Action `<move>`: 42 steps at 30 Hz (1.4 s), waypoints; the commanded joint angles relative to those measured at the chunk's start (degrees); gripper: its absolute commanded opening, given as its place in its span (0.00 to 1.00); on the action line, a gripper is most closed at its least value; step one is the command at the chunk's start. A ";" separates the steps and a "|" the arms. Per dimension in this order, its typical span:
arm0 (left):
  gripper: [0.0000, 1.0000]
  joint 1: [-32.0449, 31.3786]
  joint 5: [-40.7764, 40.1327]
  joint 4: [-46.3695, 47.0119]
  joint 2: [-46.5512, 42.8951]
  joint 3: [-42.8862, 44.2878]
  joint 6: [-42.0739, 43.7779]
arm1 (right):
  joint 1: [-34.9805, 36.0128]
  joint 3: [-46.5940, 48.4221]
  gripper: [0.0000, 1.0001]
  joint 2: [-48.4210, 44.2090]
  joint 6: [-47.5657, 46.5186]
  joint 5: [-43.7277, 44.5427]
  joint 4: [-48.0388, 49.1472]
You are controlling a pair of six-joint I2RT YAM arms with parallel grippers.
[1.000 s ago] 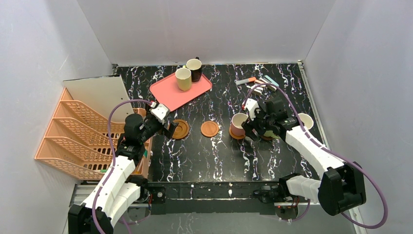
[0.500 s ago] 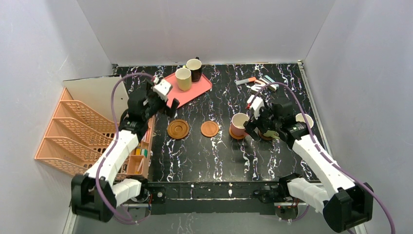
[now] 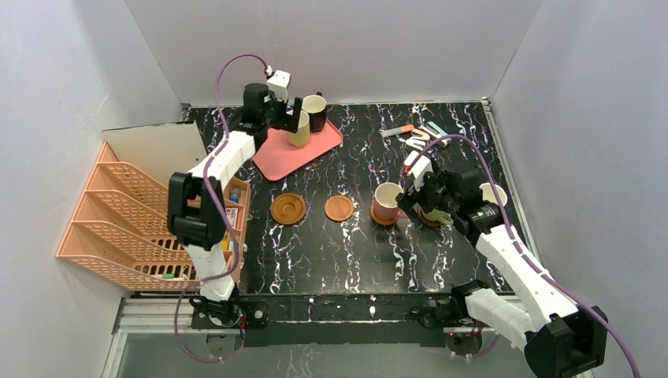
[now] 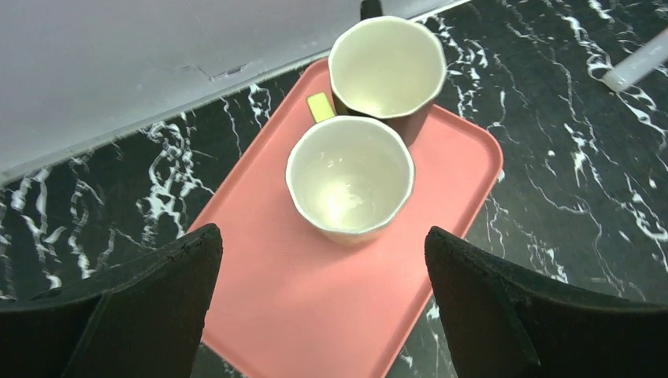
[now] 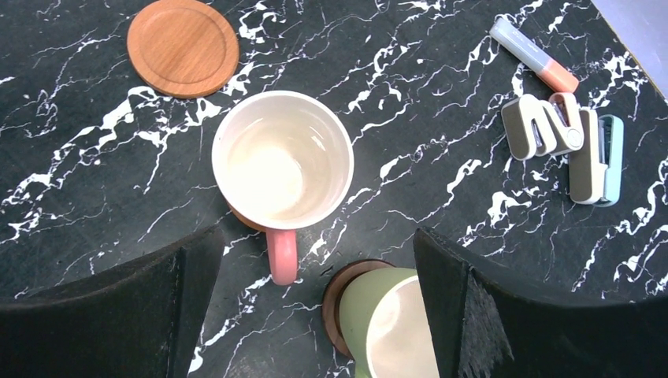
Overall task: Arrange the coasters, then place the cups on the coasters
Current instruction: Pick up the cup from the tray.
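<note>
A yellow-green cup [image 4: 350, 177] and a dark brown cup [image 4: 387, 59] stand on the pink tray [image 4: 315, 307] at the back. My left gripper [image 4: 321, 235] hangs open just above and to the left of the yellow-green cup [image 3: 298, 127], holding nothing. A pink cup [image 5: 282, 161] rests on a coaster [image 3: 384, 217]. Beside it a green cup [image 5: 394, 323] stands on a dark coaster [image 5: 337, 303]. My right gripper [image 5: 315, 236] is open above these two, empty. Two bare coasters lie mid-table: a dark ringed coaster [image 3: 288, 208] and an orange coaster [image 3: 339, 208]. A pale pink cup [image 3: 494, 193] sits far right.
Orange mesh racks [image 3: 118, 228] and a white board [image 3: 157, 150] stand along the left edge. Clips [image 5: 551, 130] and a marker [image 5: 533, 55] lie at the back right. Grey walls close in the table on three sides.
My left arm swung from the dark ringed coaster back to the tray, over the yellow-green cup. My right gripper opened fully and drew slightly away from the green cup.
</note>
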 commanded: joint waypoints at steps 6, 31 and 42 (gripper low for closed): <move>0.98 -0.62 -3.04 -12.76 14.52 19.79 -14.99 | 0.01 -0.57 0.99 0.60 0.11 2.05 3.14; 0.98 -4.26 -14.09 -12.10 19.45 21.38 -12.49 | 0.03 -0.75 0.99 0.10 -0.23 1.64 3.28; 0.98 -4.32 -11.72 -13.19 22.93 25.09 -10.59 | 0.08 -0.91 0.99 0.71 -0.50 1.77 3.48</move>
